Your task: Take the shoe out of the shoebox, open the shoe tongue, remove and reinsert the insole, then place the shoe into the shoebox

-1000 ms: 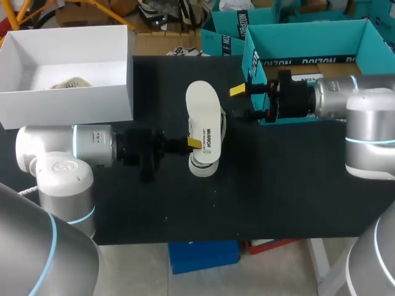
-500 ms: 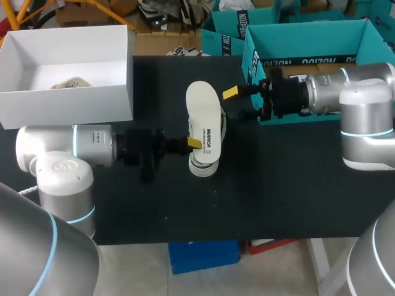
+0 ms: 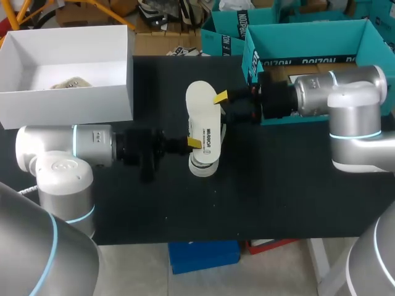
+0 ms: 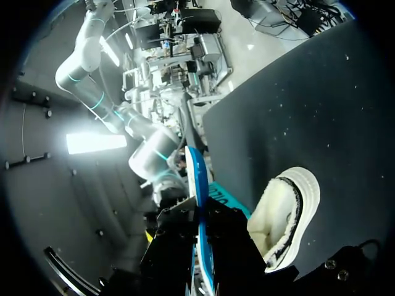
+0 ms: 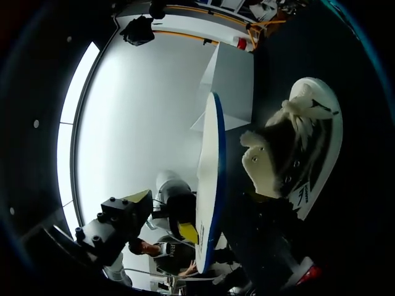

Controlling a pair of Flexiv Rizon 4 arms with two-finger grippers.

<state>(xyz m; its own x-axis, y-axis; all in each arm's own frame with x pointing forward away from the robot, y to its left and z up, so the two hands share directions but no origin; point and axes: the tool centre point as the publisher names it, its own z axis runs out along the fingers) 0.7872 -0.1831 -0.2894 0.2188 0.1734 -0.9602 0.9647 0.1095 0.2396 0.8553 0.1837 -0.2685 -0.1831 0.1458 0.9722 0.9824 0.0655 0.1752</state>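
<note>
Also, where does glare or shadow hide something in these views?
Right wrist view: a big white glare fills the room behind the insole, but the shoe reads well. Left wrist view: one bright lamp patch; the left gripper sits in deep shadow. Head view: even light, yet that gripper's black body merges with the black table.

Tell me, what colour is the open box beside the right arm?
The box is teal, clearest in the head view.

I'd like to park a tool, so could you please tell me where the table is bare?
Bare: the front strip of the table between the shoe and the near edge, and the gap between the white shoebox and the shoe. Crowded: around the insole, with the left gripper and right gripper at it.
</note>
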